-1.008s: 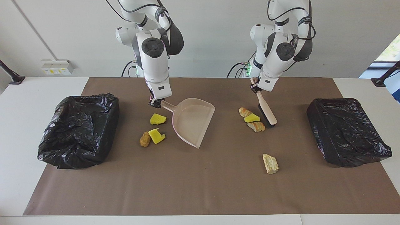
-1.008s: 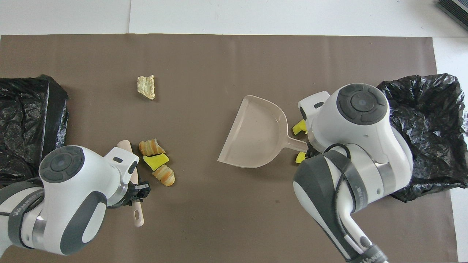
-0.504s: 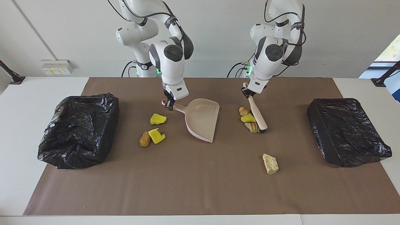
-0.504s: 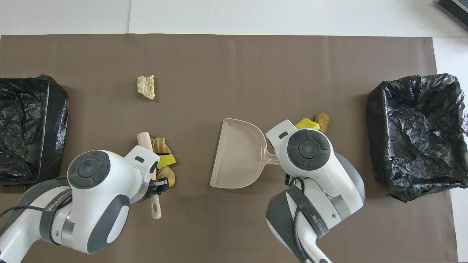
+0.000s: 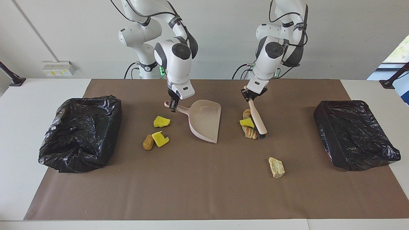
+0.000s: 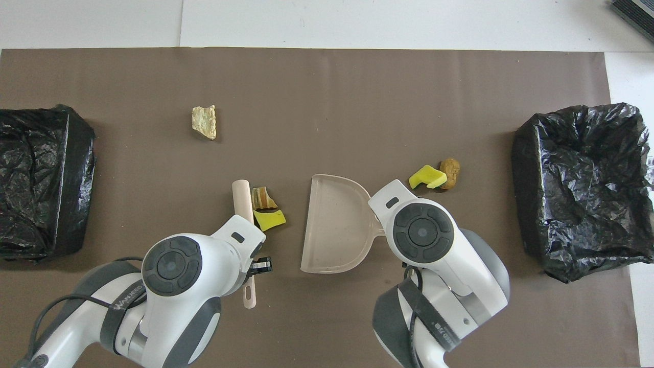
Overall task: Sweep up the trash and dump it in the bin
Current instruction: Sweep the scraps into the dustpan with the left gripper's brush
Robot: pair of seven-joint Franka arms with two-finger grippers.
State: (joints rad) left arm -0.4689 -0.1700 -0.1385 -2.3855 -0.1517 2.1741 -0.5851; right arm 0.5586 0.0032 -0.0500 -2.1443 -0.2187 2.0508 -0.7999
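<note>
My right gripper point(image 5: 173, 106) is shut on the handle of the pale pink dustpan point(image 5: 206, 119), which rests on the mat with its mouth toward the brush; it also shows in the overhead view point(image 6: 334, 225). My left gripper point(image 5: 250, 95) is shut on the pink brush point(image 5: 257, 119), whose bristles touch three pieces of trash point(image 5: 246, 122) bunched between brush and dustpan. A yellow chunk point(image 5: 161, 121), another yellow chunk point(image 5: 159, 138) and a brown lump point(image 5: 148, 142) lie beside the dustpan toward the right arm's end. A pale lump point(image 5: 276, 167) lies alone, farther from the robots.
A black-bagged bin point(image 5: 81, 132) stands at the right arm's end of the brown mat and another point(image 5: 354, 134) at the left arm's end. In the overhead view the arms' wrists cover the tool handles.
The brush has pushed the three pieces toward the dustpan and bunched them. The right arm has shifted and turned the dustpan so its mouth faces the brush.
</note>
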